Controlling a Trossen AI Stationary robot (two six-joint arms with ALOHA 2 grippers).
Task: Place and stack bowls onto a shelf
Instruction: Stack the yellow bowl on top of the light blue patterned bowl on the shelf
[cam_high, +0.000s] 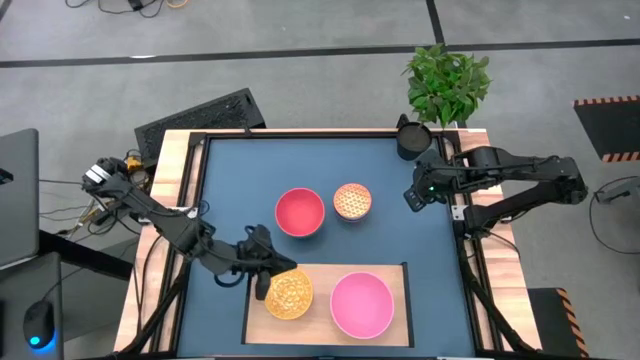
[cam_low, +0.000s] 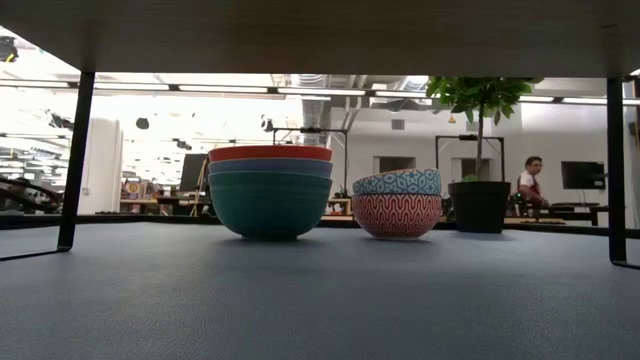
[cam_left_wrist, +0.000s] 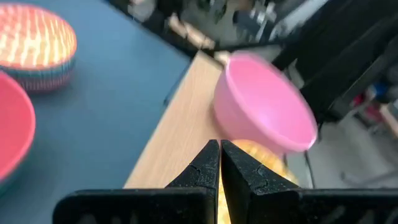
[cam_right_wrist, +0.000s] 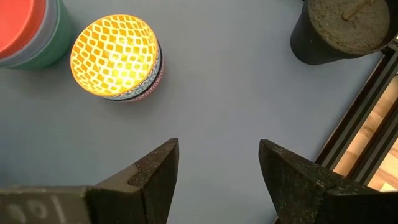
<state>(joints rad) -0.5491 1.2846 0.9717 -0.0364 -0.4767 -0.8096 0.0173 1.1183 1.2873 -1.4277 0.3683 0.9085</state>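
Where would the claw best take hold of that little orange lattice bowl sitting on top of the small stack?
Probably by its rim: the orange lattice bowl sits upright and open, nested on the small stack. The open right claw could descend from above, one finger inside the wall, one outside; the red stack crowds the other side.

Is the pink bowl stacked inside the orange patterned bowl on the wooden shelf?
No, the pink bowl sits beside the orange patterned bowl on the shelf, not in it.
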